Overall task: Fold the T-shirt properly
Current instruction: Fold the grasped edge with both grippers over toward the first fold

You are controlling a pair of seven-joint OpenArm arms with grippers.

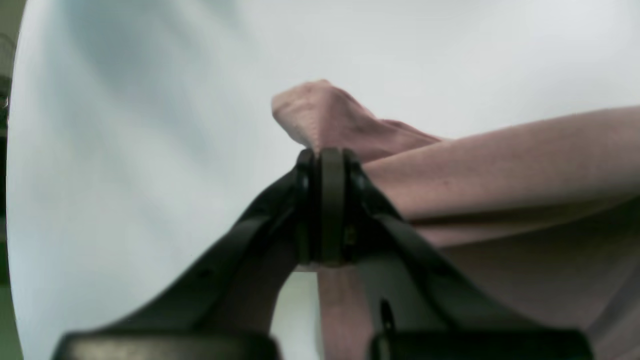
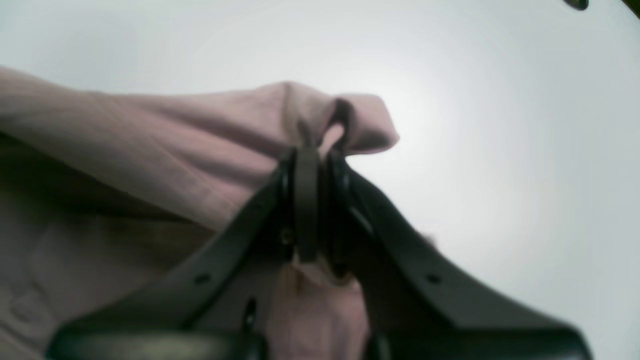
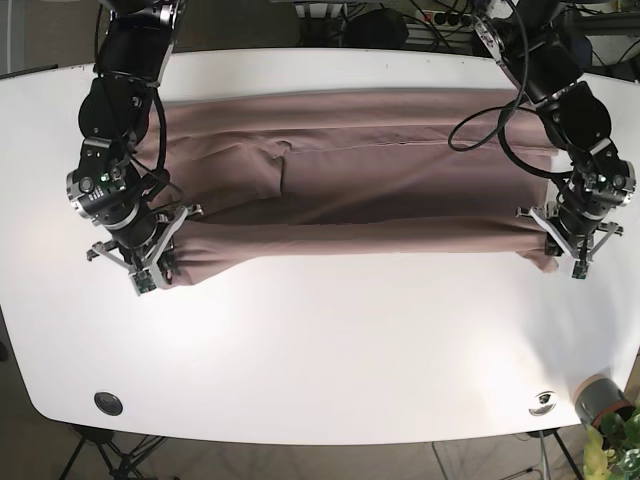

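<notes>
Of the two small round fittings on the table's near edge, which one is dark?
The dark round fitting sits near the table's front corner on the base view's left, below the right gripper. The other fitting, at the opposite corner, is silvery.

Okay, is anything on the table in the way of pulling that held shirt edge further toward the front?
Nothing visible. Both the left gripper and right gripper are shut on the T-shirt, and the white table ahead of the held edge is bare up to its front rim.

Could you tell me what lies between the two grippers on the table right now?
In the base view, the lifted edge of the T-shirt spans from the right gripper to the left gripper, each pinching one end of it.
</notes>
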